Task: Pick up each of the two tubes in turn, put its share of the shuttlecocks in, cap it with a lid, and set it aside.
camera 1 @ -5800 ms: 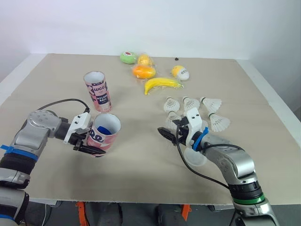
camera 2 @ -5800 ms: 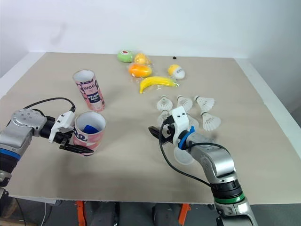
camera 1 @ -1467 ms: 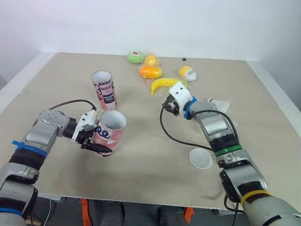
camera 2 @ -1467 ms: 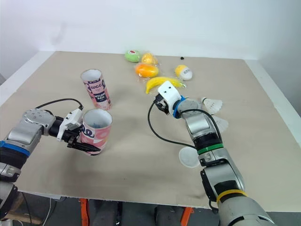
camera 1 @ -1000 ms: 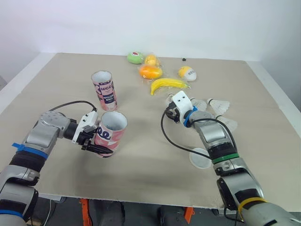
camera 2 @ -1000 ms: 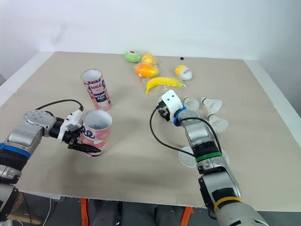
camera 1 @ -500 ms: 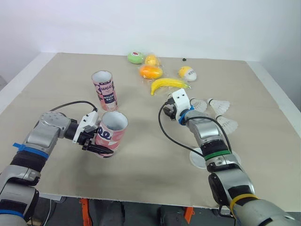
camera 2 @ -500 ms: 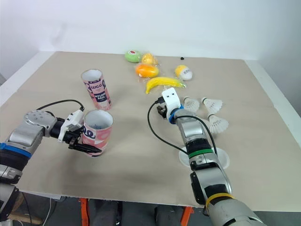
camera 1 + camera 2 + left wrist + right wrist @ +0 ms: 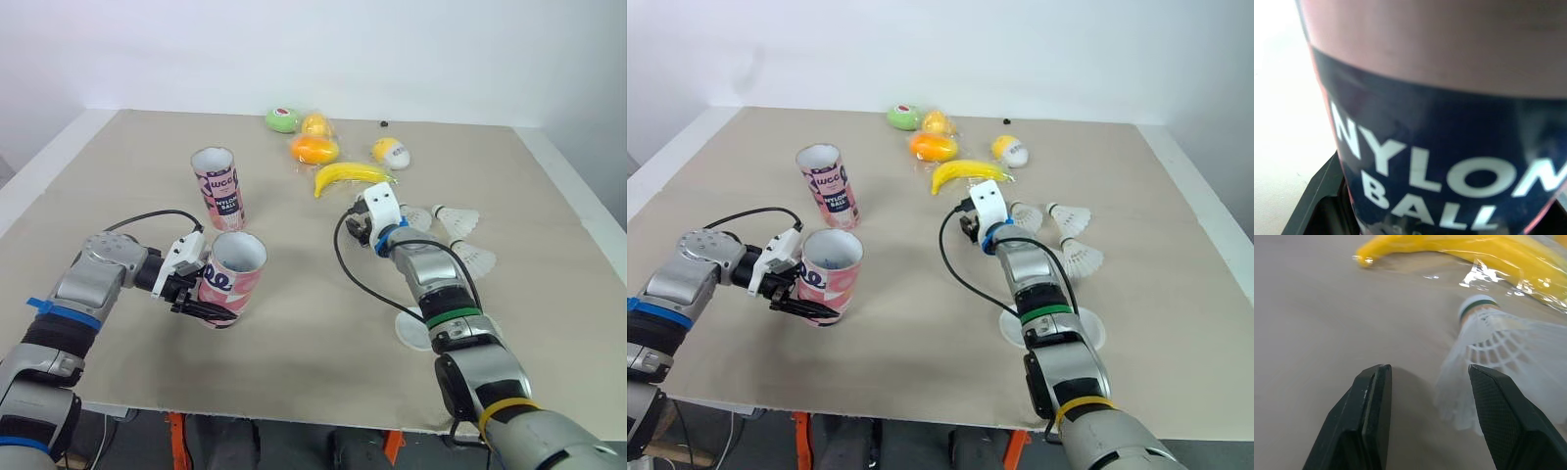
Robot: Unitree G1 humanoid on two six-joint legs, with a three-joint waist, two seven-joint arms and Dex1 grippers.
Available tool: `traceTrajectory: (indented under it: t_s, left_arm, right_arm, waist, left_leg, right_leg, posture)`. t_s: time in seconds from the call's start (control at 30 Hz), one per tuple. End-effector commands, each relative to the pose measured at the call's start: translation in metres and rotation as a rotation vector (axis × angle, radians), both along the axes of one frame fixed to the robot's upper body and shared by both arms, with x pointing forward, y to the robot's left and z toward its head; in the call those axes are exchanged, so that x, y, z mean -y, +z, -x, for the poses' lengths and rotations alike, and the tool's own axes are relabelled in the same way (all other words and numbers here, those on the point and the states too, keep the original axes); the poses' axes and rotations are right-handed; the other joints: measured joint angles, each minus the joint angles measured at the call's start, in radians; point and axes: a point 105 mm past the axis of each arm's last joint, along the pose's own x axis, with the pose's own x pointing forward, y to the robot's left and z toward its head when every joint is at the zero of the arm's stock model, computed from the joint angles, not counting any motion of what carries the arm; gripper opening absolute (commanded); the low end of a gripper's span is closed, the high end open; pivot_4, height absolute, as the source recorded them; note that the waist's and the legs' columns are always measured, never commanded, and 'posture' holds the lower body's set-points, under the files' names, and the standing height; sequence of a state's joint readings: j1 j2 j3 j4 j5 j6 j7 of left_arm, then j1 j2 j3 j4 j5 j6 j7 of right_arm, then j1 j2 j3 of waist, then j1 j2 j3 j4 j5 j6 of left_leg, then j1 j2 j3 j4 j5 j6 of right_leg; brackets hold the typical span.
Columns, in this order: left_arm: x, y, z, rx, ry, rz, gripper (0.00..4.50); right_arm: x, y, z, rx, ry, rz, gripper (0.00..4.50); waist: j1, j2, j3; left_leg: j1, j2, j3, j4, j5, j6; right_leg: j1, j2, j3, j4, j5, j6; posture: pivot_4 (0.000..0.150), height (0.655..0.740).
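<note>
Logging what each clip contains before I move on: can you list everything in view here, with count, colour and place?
standing tube: 1, pink with dark label; back left
held tube: 1, same colours; front left
shuttlecocks: at least 3 visible, white; right of centre
lid: at least 1, translucent white; front right, partly under the right forearm
banana: 1, yellow; back centre
wrapped fruits: 2, orange and yellow; behind the banana
green fruit: 1; back edge
yellow-white fruit: 1; right of the banana
small black thing: 1; back edge
table: 1, beige
left gripper: shut on the held tube
right gripper: open, low beside a shuttlecock
</note>
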State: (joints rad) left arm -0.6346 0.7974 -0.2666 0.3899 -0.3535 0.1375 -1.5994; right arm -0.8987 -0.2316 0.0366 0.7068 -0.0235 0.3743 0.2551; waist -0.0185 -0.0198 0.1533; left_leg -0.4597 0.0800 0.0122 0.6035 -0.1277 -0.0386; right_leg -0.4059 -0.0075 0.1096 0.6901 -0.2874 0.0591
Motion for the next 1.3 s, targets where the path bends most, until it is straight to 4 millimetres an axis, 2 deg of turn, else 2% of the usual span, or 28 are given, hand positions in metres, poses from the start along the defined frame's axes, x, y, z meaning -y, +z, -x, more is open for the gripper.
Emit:
traceTrajectory:
  t_s: [0.03,0.07,0.17,0.3,0.33,0.43,0.53,0.6,0.7,0.77,0.83,0.87,0.97,1.07,1.17,1.3]
  left_arm:
    - [0.012,-0.021,0.012,-0.078,-0.061,-0.018,3.08]
    - [0.012,-0.021,0.012,-0.078,-0.061,-0.018,3.08]
    - [0.013,-0.021,0.013,-0.08,-0.062,-0.017,3.08]
    - [0.013,-0.021,0.013,-0.079,-0.06,-0.015,3.08]
    - [0.013,-0.021,0.012,-0.079,-0.06,-0.015,3.08]
    - [0.013,-0.021,0.013,-0.078,-0.06,-0.014,3.08]
    - [0.014,-0.022,0.012,-0.078,-0.061,-0.012,3.08]
    - [0.015,-0.022,0.012,-0.079,-0.063,-0.011,3.08]
    - [0.016,-0.022,0.012,-0.079,-0.064,-0.009,3.08]
    - [0.017,-0.023,0.012,-0.081,-0.065,-0.008,3.08]
    - [0.017,-0.023,0.012,-0.082,-0.066,-0.007,3.08]
    - [0.018,-0.023,0.011,-0.083,-0.066,-0.007,3.08]
    - [0.017,-0.023,0.011,-0.084,-0.065,-0.01,3.08]
    - [0.017,-0.023,0.01,-0.084,-0.064,-0.013,3.08]
    - [0.017,-0.02,0.007,-0.079,-0.066,-0.017,3.08]
    - [0.018,-0.017,0.004,-0.072,-0.072,-0.024,3.08]
  right_arm:
    - [0.004,0.019,-0.006,0.065,-0.038,-0.033,2.74]
    - [0.004,0.02,-0.006,0.068,-0.041,-0.036,2.74]
    - [0.003,0.022,-0.006,0.074,-0.036,-0.04,1.96]
    - [0.0,0.023,-0.006,0.08,-0.021,-0.043,0.32]
    - [-0.001,0.024,-0.005,0.081,-0.015,-0.043,0.04]
    - [-0.012,0.029,-0.003,0.095,0.038,-0.056,0.04]
    - [-0.035,0.037,0.006,0.118,0.162,-0.068,0.04]
    - [-0.063,0.052,0.023,0.153,0.336,-0.114,0.04]
    - [-0.083,0.079,0.047,0.231,0.522,-0.148,0.04]
    - [-0.092,0.111,0.087,0.364,0.771,-0.094,0.04]
    - [-0.091,0.122,0.125,0.407,0.982,0.007,0.04]
    - [-0.087,0.123,0.137,0.395,1.044,0.049,0.04]
    - [-0.073,0.134,0.156,0.364,1.136,0.202,0.04]
    - [-0.067,0.141,0.167,0.357,1.203,0.354,0.04]
    - [-0.074,0.135,0.178,0.313,1.31,0.548,0.04]
    - [-0.084,0.127,0.172,0.307,1.337,0.645,0.04]
  waist:
    - [0.0,0.0,0.0]
    - [0.0,0.0,0.0]
    - [0.0,0.0,0.0]
    - [0.0,0.0,0.0]
    - [0.0,0.0,0.0]
    - [0.0,0.0,0.0]
    - [0.0,0.0,0.0]
    - [0.0,0.001,0.0]
    - [0.0,0.001,0.0]
    - [0.006,0.001,0.0]
    - [0.015,0.003,0.001]
    - [0.017,0.003,0.001]
    - [0.018,0.002,0.001]
    - [0.019,0.003,0.001]
    - [0.019,0.004,0.001]
    - [0.023,0.004,0.001]
  left_leg:
    - [0.0,0.0,0.0,0.0,0.0,0.0]
    - [0.0,0.0,0.0,0.0,0.0,0.0]
    - [0.0,0.0,0.0,0.0,0.0,0.0]
    - [0.0,0.0,0.0,0.0,0.0,0.0]
    - [0.0,0.0,0.0,0.0,0.0,0.0]
    - [0.0,0.0,0.0,0.0,0.0,0.0]
    - [0.0,0.0,0.0,0.0,0.0,0.0]
    - [0.0,0.0,0.0,-0.001,0.0,0.0]
    - [-0.001,0.0,-0.001,-0.001,0.0,0.0]
    - [-0.001,0.0,-0.001,0.0,0.0,0.0]
    - [-0.004,-0.001,-0.002,0.001,0.0,0.0]
    - [-0.005,-0.002,-0.002,0.001,0.0,0.0]
    - [-0.003,-0.001,-0.001,0.0,-0.001,0.001]
    - [-0.002,-0.001,-0.001,0.001,-0.001,0.001]
    - [-0.002,0.0,0.001,0.001,-0.001,0.001]
    - [-0.001,0.0,0.001,0.001,-0.001,0.001]
  right_leg:
    - [0.0,0.0,0.0,0.0,0.0,0.0]
    - [0.0,0.0,0.0,0.0,0.0,0.0]
    - [0.0,0.0,0.0,0.0,0.0,0.0]
    - [0.0,0.0,0.0,0.0,0.0,0.0]
    - [0.0,0.0,0.0,0.0,0.0,0.0]
    - [0.0,0.0,0.0,0.0,0.0,0.0]
    - [0.0,0.0,0.0,0.0,0.0,0.0]
    - [0.0,0.0,0.0,0.0,0.0,0.0]
    - [0.0,0.0,0.0,0.0,-0.001,0.001]
    - [0.0,0.0,0.0,0.0,-0.001,0.001]
    - [0.0,0.0,0.0,-0.001,-0.002,0.002]
    - [0.0,-0.001,0.0,-0.002,-0.003,0.003]
    - [0.002,-0.001,0.0,-0.003,-0.003,0.002]
    - [0.001,0.0,-0.001,-0.003,-0.004,0.001]
    - [0.001,0.0,0.0,-0.003,-0.006,-0.001]
    - [-0.001,0.0,0.0,-0.003,-0.006,-0.002]
  posture:
    - [0.15,0.7179]
    - [0.15,0.7179]
    - [0.15,0.7179]
    - [0.15,0.7179]
    - [0.15,0.7179]
    - [0.15,0.7179]
    - [0.15,0.7179]
    - [0.15,0.7179]
    - [0.15,0.7179]
    - [0.15,0.7179]
    - [0.15,0.7179]
    - [0.15,0.7179]
    - [0.15,0.7179]
    - [0.15,0.7179]
    - [0.15,0.7179]
    - [0.15,0.7179]
